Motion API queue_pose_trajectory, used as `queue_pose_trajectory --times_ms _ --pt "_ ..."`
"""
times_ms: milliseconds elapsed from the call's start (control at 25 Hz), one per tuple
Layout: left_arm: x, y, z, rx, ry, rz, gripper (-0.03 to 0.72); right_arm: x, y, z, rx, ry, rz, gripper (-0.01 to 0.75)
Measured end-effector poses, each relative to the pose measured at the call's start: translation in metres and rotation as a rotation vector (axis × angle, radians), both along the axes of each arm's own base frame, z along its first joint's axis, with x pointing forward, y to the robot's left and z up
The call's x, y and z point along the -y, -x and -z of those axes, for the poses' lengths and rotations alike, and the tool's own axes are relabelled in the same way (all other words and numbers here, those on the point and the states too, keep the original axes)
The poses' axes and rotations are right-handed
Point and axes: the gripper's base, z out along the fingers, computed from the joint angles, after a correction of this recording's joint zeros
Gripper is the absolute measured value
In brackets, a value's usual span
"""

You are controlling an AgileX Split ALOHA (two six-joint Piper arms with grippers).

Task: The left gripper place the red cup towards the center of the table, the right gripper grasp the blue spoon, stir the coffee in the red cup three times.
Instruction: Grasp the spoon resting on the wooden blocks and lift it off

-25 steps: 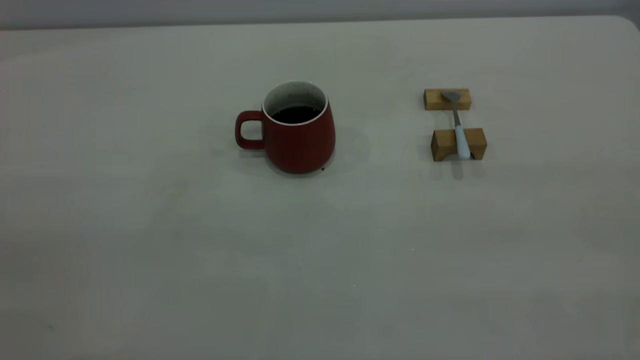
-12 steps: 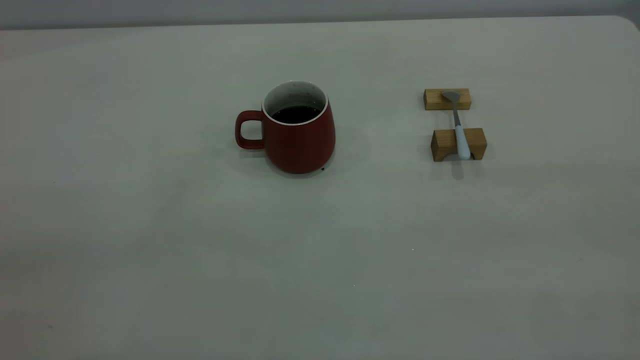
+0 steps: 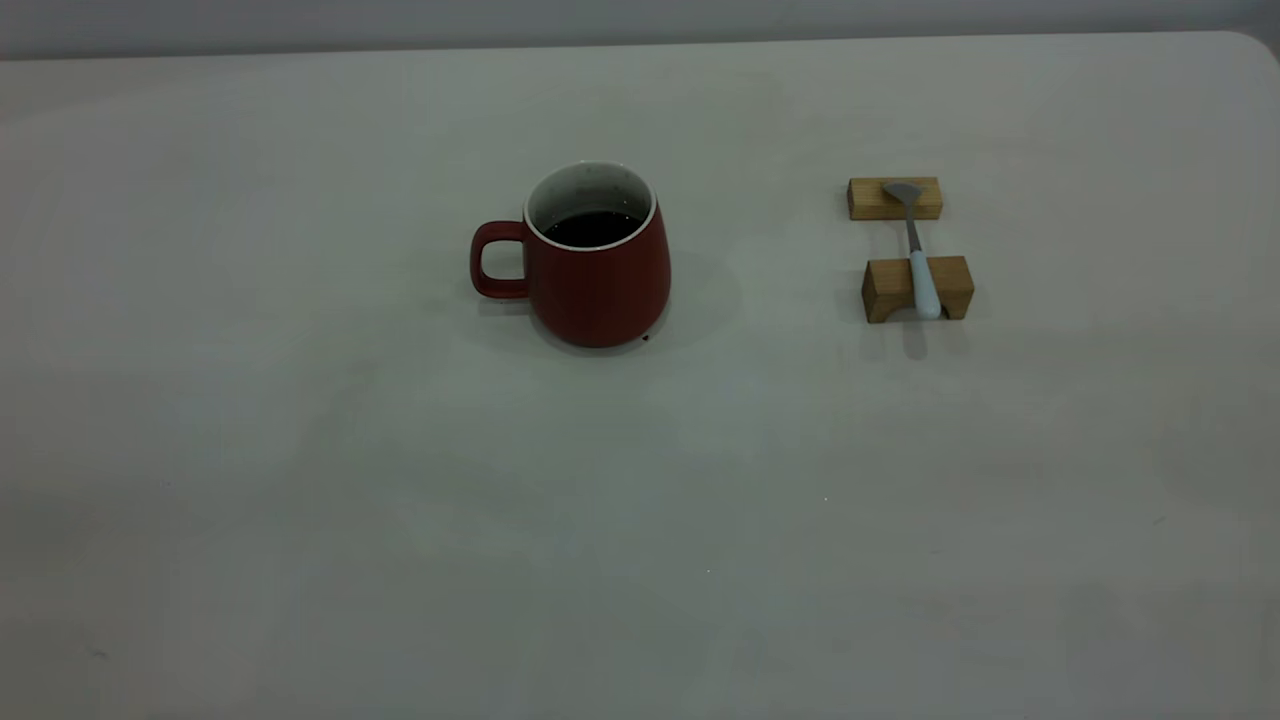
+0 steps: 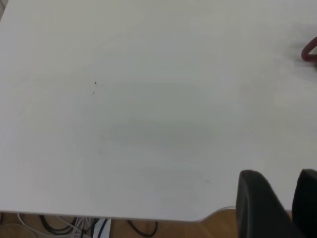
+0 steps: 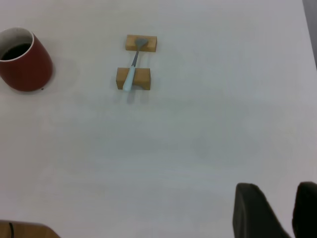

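The red cup (image 3: 600, 285) stands upright near the middle of the table (image 3: 640, 500), handle towards the left side, with dark coffee (image 3: 592, 228) inside. The right wrist view has the cup (image 5: 25, 67) at its edge; the left wrist view catches only a bit of its handle (image 4: 310, 50). The blue spoon (image 3: 920, 265) lies across two wooden blocks to the cup's right, also in the right wrist view (image 5: 132, 73). My left gripper (image 4: 279, 172) hangs over the near table edge, far from the cup, fingers slightly apart and empty. My right gripper (image 5: 276, 184) hovers well short of the spoon, likewise slightly apart and empty.
Two tan wooden blocks, the far one (image 3: 865, 200) and the near one (image 3: 885, 290), carry the spoon. Neither arm shows in the exterior view. Beyond the table's rounded near edge the left wrist view shows wooden floor and cables (image 4: 59, 225).
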Motion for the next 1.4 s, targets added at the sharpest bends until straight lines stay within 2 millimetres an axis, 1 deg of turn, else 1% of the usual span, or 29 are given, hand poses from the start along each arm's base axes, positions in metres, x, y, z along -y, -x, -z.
queue_pose_trajectory --times_ms 440,520,600,680,760,880,1000,1080,1120,1160,1280,1400 --pt "0.0 0.0 0.0 0.0 -0.002 0.001 0.247 -0.002 0.0 0.0 -0.003 -0.021 -0.013 0.241" --pt "0.0 0.0 0.0 0.0 -0.002 0.001 0.247 0.0 -0.007 -0.002 -0.033 -0.006 0.003 0.241" --pt "0.0 0.0 0.0 0.0 -0.002 0.001 0.247 0.003 -0.019 -0.008 -0.072 -0.008 0.038 0.25" --pt "0.0 0.0 0.0 0.0 -0.002 0.001 0.247 0.005 -0.04 -0.015 -0.142 -0.014 0.075 0.282" --pt "0.0 0.0 0.0 0.0 -0.002 0.001 0.247 0.008 -0.063 -0.02 -0.228 -0.009 0.098 0.337" --pt "0.0 0.0 0.0 0.0 -0.002 0.001 0.247 0.009 -0.103 -0.022 -0.371 0.002 0.108 0.46" --pt "0.0 0.0 0.0 0.0 -0.001 0.001 0.247 0.009 -0.148 -0.013 -0.489 -0.009 0.108 0.584" --pt "0.0 0.0 0.0 0.0 -0.001 0.001 0.247 0.008 -0.178 0.001 -0.573 -0.016 0.098 0.622" --pt "0.0 0.0 0.0 0.0 -0.001 0.001 0.247 0.008 -0.192 0.009 -0.611 -0.024 0.091 0.629" --pt "0.0 0.0 0.0 0.0 -0.001 0.001 0.247 0.007 -0.204 0.016 -0.634 -0.03 0.081 0.63" --pt "0.0 0.0 0.0 0.0 -0.001 0.001 0.247 0.002 -0.239 0.045 -0.708 -0.07 0.04 0.624" --pt "0.0 0.0 0.0 0.0 -0.001 0.001 0.247 -0.01 -0.267 0.07 -0.734 -0.083 -0.027 0.62"
